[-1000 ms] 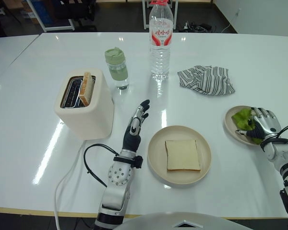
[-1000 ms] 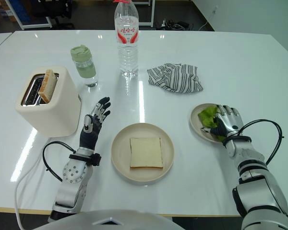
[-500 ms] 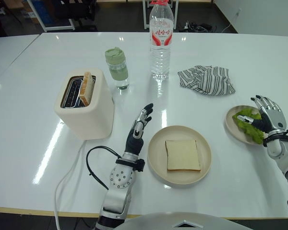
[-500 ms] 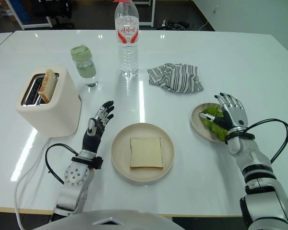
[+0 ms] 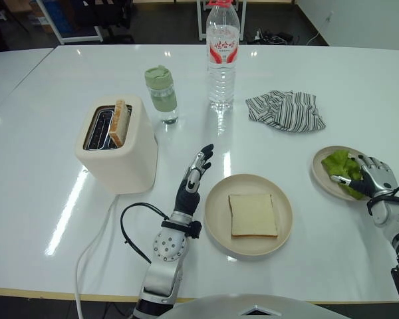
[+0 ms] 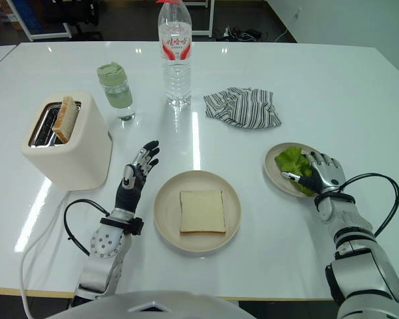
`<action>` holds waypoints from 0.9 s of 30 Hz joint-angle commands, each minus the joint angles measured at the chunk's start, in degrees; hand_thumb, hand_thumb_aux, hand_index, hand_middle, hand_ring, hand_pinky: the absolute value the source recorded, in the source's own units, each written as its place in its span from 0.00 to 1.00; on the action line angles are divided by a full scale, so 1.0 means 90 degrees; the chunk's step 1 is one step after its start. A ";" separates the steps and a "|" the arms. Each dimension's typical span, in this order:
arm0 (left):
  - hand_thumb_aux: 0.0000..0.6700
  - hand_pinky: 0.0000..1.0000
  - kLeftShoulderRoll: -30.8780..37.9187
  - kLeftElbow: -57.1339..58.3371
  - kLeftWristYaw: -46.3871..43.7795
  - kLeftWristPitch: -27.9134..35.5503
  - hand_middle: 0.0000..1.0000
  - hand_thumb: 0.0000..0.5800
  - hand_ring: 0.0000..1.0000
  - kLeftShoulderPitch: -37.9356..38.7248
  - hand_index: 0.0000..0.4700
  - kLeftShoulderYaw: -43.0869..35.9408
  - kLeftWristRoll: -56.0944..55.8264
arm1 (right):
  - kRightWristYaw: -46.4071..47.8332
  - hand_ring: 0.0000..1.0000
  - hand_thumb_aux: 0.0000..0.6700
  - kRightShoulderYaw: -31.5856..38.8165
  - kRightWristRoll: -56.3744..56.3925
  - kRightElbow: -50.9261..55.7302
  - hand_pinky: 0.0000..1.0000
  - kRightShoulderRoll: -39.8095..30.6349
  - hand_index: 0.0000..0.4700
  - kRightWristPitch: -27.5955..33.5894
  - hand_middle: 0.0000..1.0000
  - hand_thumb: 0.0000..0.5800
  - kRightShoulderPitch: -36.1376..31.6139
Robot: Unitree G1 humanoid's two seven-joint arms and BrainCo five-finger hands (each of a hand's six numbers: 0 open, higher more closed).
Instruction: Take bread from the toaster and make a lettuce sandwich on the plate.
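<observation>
A cream toaster point(image 5: 117, 145) stands at the left with one bread slice point(image 5: 119, 122) sticking out of its slot. In front of me a beige plate point(image 5: 216, 199) holds a white bread slice point(image 5: 253, 214). To the right, green lettuce point(image 5: 338, 163) lies on a small plate point(image 5: 319, 174). My right hand point(image 5: 371, 175) rests on the small plate's near right edge, its fingers spread over the lettuce. Between the toaster and the beige plate my left hand point(image 5: 192, 178) stands upright, open and holding nothing.
Toward the back stand a water bottle point(image 5: 223, 56) and a green lidded cup point(image 5: 162, 92). A striped cloth point(image 5: 286, 111) lies at the back right. The toaster's white cord point(image 5: 93, 249) and a black cable point(image 5: 132, 229) trail by my left forearm.
My right hand spread and rose over the lettuce half a second ago, then came down onto it again. My left hand drifted slightly right.
</observation>
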 commanded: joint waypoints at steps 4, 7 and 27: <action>0.00 0.00 -0.0031 0.0011 0.0003 0.0098 0.00 0.00 0.00 0.0071 0.00 -0.0052 0.0069 | 0.0112 0.00 0.61 0.0240 -0.0007 0.0489 0.00 0.0187 0.61 0.0090 0.00 0.85 -0.0399; 0.00 0.00 -0.0031 0.0001 -0.0001 0.0100 0.00 0.00 0.00 0.0085 0.00 -0.0061 0.0069 | 0.0202 0.00 0.69 0.0270 0.0058 0.0677 0.00 0.0215 0.69 0.0149 0.00 0.90 -0.0480; 0.00 0.00 -0.0054 0.0064 0.0063 0.0071 0.00 0.00 0.00 0.0120 0.00 -0.0077 0.0119 | 0.0051 0.00 1.00 -0.0722 0.0210 -0.4423 0.00 -0.0557 1.00 0.0459 0.00 1.00 0.1391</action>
